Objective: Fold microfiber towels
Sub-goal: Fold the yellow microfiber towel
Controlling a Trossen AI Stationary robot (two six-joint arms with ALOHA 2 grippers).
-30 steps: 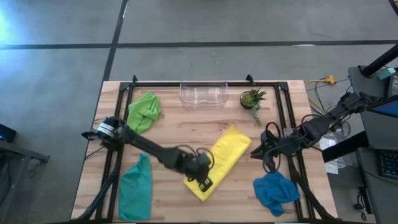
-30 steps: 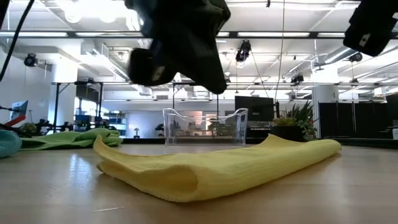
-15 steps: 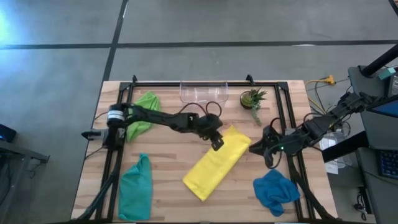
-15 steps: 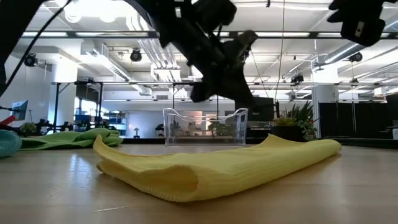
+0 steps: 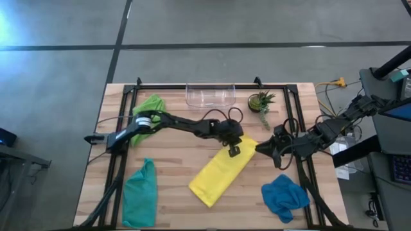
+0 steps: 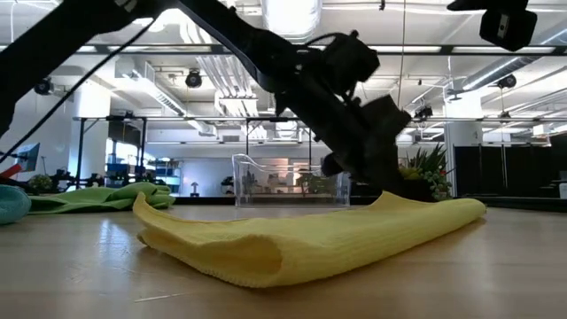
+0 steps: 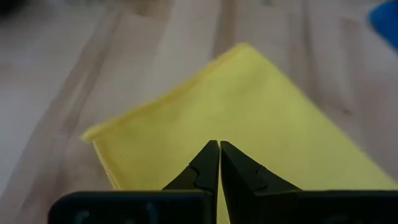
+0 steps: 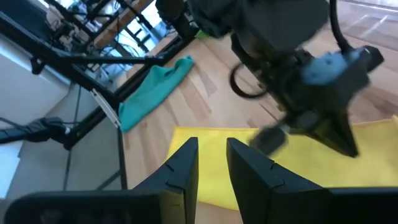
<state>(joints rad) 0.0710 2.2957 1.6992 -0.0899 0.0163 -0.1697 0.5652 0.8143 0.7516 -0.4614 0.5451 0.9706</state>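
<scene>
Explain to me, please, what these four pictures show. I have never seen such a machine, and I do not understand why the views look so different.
This is a robot with two dark arms at a wooden table. Each arm ends in a two-finger tool. One picture looks straight down from above, one looks level across the table top, and two come from small cameras on the arms' wrists.

Four microfiber towels lie on the table: a folded yellow towel in the middle, a lime green towel, a teal towel and a blue towel. At the far edge stand a clear plastic bin and a small potted plant.

The left tool, fingers shut, hangs over the yellow towel's far end and holds nothing. The right tool, slightly open, points at the same end and is empty too.
</scene>
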